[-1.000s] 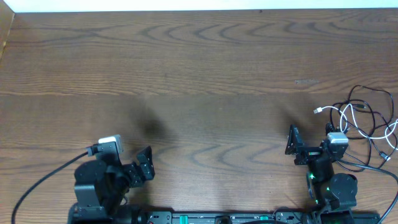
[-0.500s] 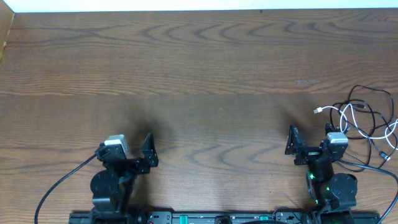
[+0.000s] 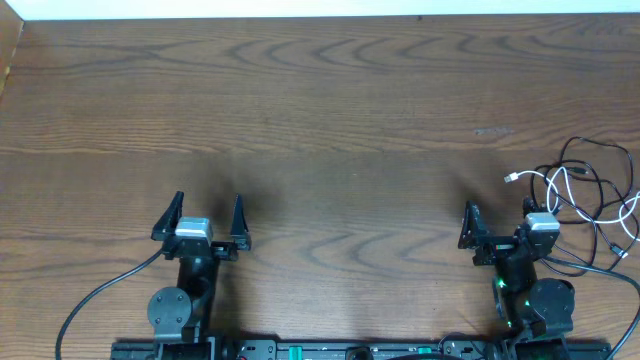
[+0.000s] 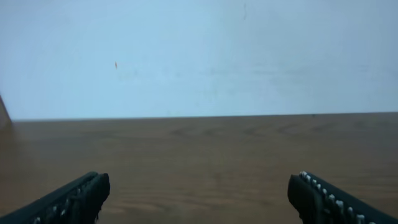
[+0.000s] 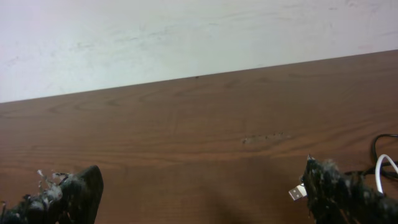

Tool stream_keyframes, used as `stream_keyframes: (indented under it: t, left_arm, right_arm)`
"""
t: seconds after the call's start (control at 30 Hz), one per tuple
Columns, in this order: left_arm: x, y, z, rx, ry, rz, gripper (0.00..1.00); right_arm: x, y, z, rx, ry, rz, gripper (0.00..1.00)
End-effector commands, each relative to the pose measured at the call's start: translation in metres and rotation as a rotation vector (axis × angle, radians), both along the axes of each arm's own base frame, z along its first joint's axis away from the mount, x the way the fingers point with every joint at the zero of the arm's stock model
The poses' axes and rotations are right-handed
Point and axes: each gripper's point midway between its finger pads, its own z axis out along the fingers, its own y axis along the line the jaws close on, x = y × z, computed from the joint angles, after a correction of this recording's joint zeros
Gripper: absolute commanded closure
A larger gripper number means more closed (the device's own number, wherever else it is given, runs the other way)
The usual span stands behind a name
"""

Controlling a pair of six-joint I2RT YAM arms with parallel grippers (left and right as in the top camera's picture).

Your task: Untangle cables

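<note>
Overhead view: the left tool has swung round from a slanted pose and now points squarely at the far edge of the table. Its two fingers are spread wide and hold nothing. The right tool has not moved. It sits near the front right corner, also spread wide and empty. The cables lie in a loose tangle against the right edge, just beside the right tool and well apart from the left one. A white cable loops through thin black cables, and its USB plug points toward the middle of the table. Judging by this, untangling has not begun, and the left arm has only squared up in readiness. Part of the tangle runs off the right edge of the picture.

Left wrist view: the left tool shows only its two dark fingertips at the bottom corners, far apart, with bare table between them and a pale wall beyond. No cable appears here.

Right wrist view: the right tool is likewise wide apart and empty. The USB plug lies just beside its right fingertip. A curve of white cable is cut off at the frame's right side. The fingertips look rough and flecked; with what, I cannot tell.
</note>
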Motion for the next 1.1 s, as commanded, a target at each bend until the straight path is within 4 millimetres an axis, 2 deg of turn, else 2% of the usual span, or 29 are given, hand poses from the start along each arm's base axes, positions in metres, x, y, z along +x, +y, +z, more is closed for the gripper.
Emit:
stream_keyframes:
  t: [0.0,0.1,0.23,1.07]
  left_arm:
    - [0.002,0.005,-0.013,0.080,0.018,0.036,0.04]
    - [0.002,0.010,-0.022,0.079,0.059,0.063,0.04]
    - [0.000,0.010,-0.056,0.084,0.196,0.056,0.04]
    - [0.000,0.011,-0.057,0.084,0.201,0.060,0.04]
  right_arm:
    - [0.000,-0.001,-0.001,-0.001,0.003,-0.003,0.01]
    - [0.000,-0.001,-0.001,-0.001,0.003,-0.003,0.01]
    - [0.000,-0.001,-0.001,-0.001,0.003,-0.003,0.01]
    - [0.000,-0.001,-0.001,-0.001,0.003,-0.003,0.01]
